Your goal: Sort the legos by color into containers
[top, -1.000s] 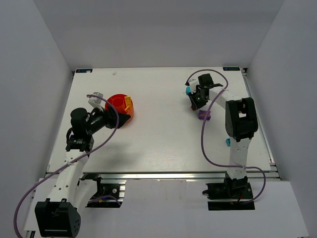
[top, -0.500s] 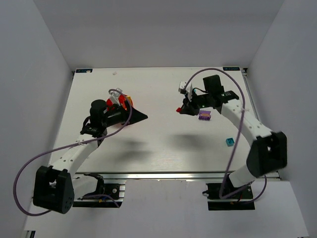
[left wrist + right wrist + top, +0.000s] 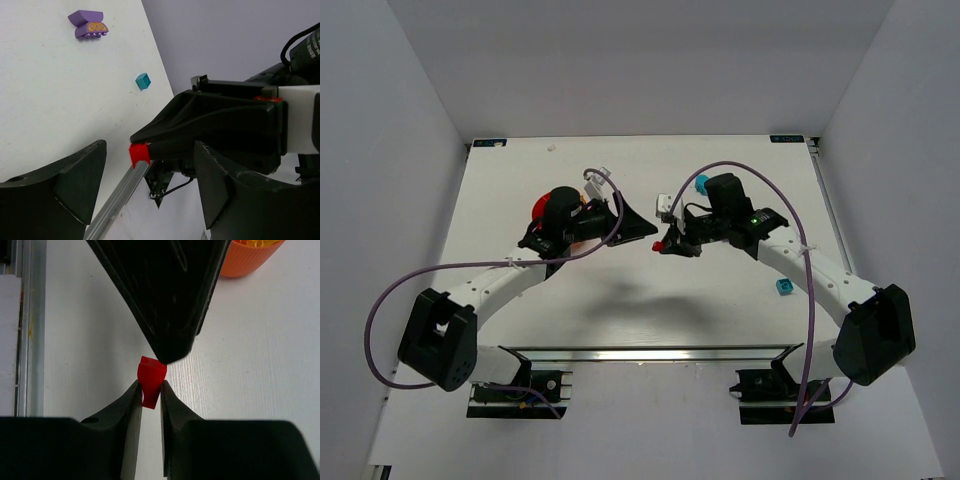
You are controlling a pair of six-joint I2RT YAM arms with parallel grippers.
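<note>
Your right gripper (image 3: 150,390) is clamped on a red brick (image 3: 151,376), and its fingers are nearly together with just the brick's width between them. The brick is tiny, bright red and smooth-faced, and its upper half pokes out past the fingertips. In the overhead view you've got it out to the right of the bowl (image 3: 247,262), near it but clear of the rim.

The bowl has a ribbed orange wall, and yellow pieces (image 3: 257,243) show just inside the top.

Your left gripper (image 3: 149,146) reaches out from over the bowl, spread wide and holding nothing. In the left wrist view its two fingers stand either side of the red brick. One black left fingertip (image 3: 167,352) sits right at the brick's top corner. I can't tell whether it touches.

On the table (image 3: 620,170), beyond the red brick from the bowl, lie a purple brick (image 3: 88,24) with an orange patch and a small cyan brick (image 3: 143,81), well apart from each other.
</note>
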